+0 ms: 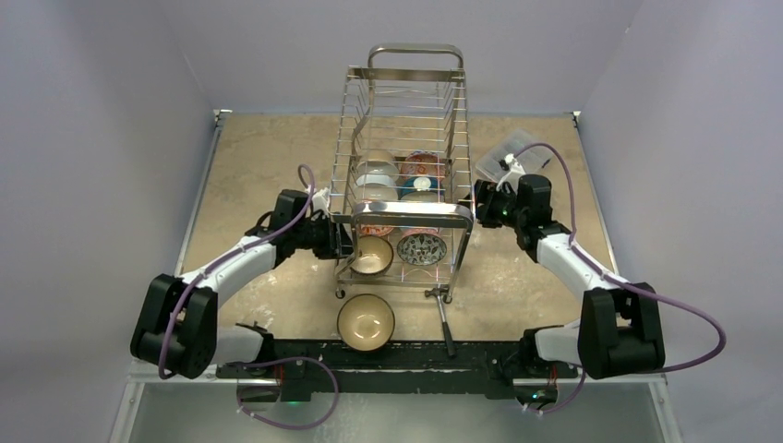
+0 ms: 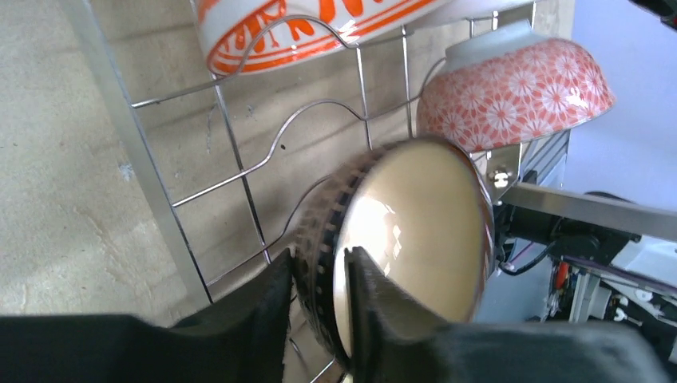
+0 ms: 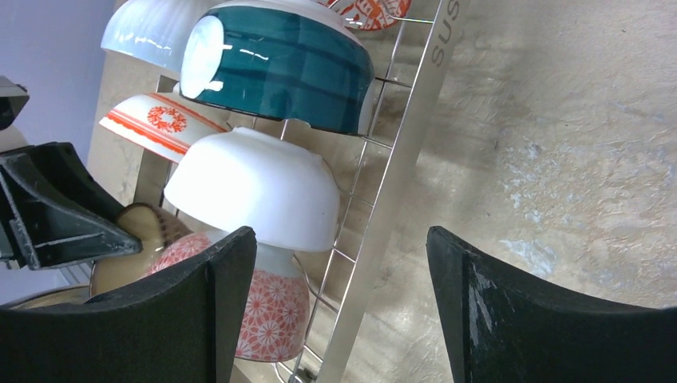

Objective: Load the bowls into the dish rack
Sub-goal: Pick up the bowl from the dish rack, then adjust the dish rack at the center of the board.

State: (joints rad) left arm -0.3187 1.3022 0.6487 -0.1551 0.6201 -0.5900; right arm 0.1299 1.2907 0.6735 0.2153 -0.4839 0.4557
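The chrome wire dish rack (image 1: 406,138) stands mid-table with several bowls in it. My left gripper (image 1: 340,242) is at the rack's front left, shut on the rim of a dark brown bowl with a cream inside (image 1: 371,255), held on edge among the lower wires. In the left wrist view the fingers (image 2: 271,299) pinch that bowl (image 2: 415,223), below a red-and-white flowered bowl (image 2: 511,96). A larger copper-brown bowl (image 1: 366,321) sits on the table in front of the rack. My right gripper (image 1: 480,205) is open beside the rack's right side, its empty gap (image 3: 339,255) facing a rack post (image 3: 407,159).
A white bowl (image 3: 255,187), a teal bowl (image 3: 279,64) and a flowered bowl (image 3: 275,311) are stacked in the rack. A clear plastic box (image 1: 508,152) lies at the back right. A hammer lies by the rack's front right leg.
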